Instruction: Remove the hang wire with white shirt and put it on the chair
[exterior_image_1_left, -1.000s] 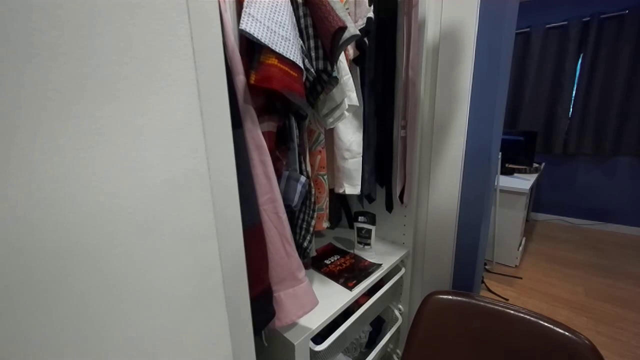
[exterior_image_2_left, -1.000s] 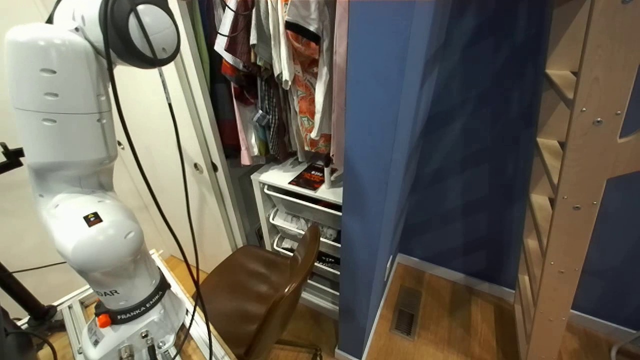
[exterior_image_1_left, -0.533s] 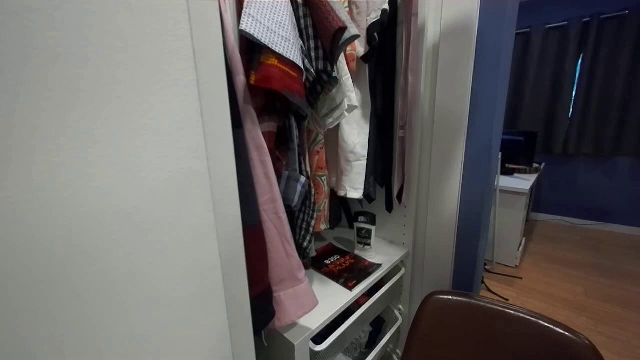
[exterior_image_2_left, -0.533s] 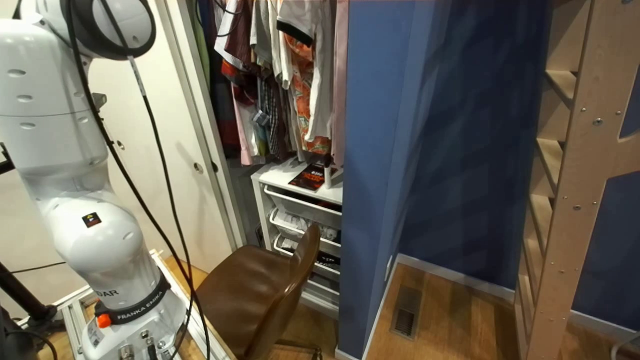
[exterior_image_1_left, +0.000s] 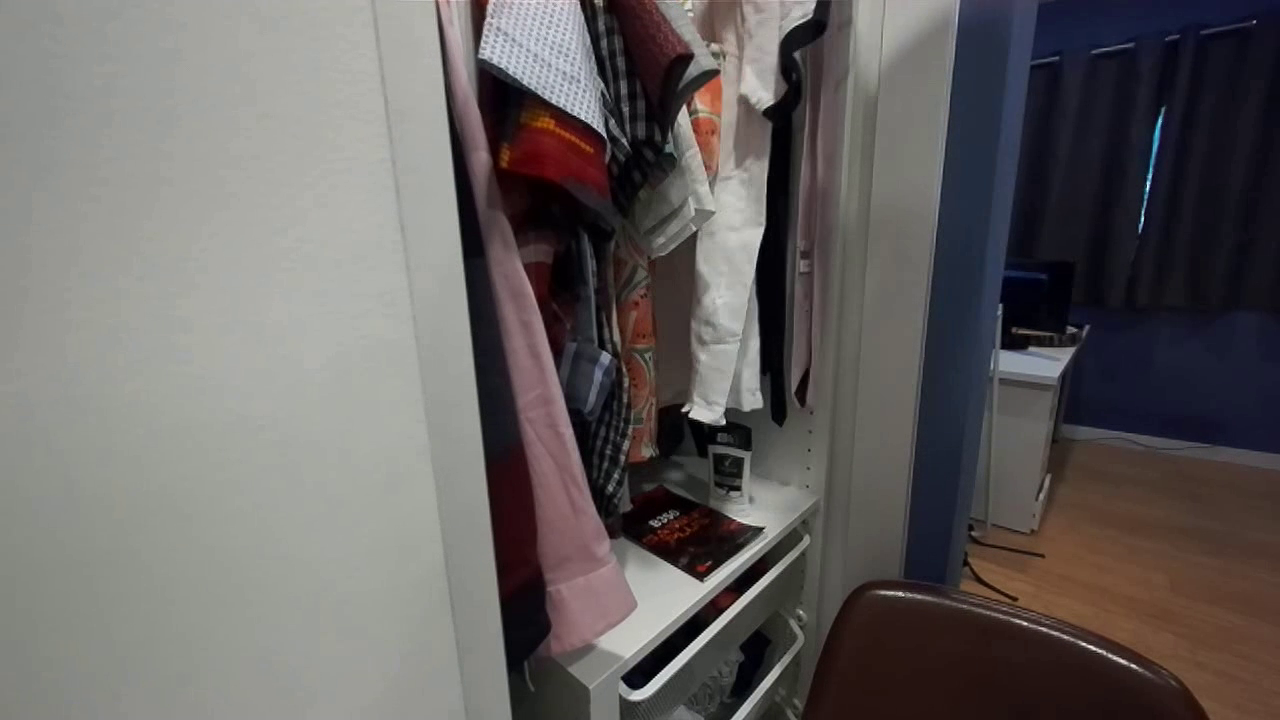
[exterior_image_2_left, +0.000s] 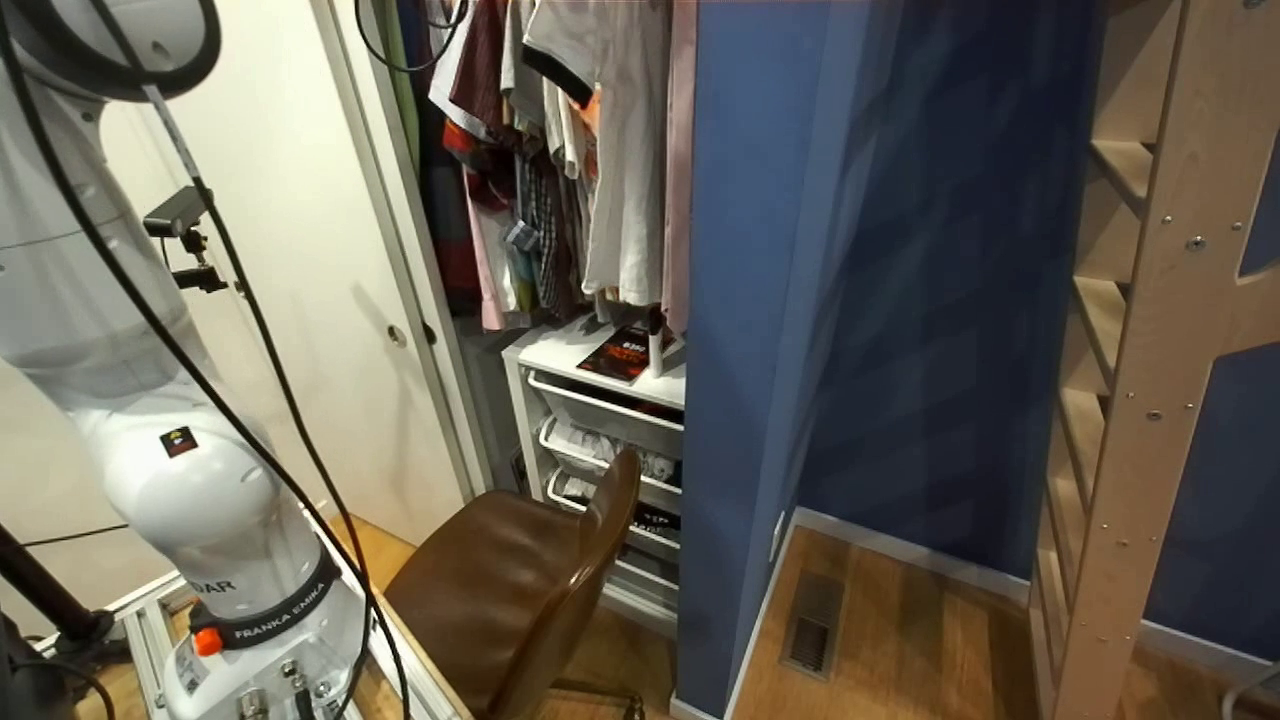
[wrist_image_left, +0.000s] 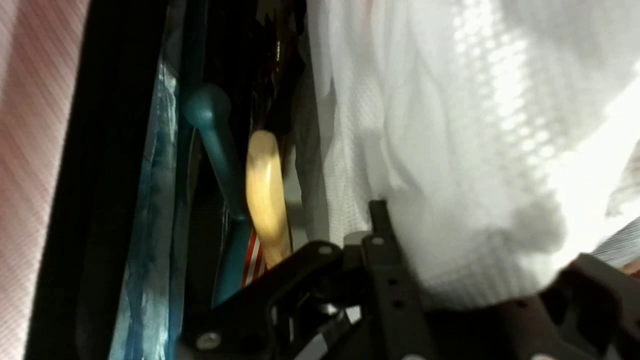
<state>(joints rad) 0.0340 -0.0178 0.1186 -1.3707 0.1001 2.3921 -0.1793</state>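
It is a home — clothes hang in a wardrobe, dark curtains beyond.

In an exterior view, a pale panel is being lit evenly, while curtains are being left dim, split by a bright sliver. The blue wall is being banded by soft shadows in an exterior view, and a sheen is being thrown back by the chair. In the wrist view, the white shirt is being overexposed towards the right edge and blurred below; glints are being returned by a glossy blue strip.
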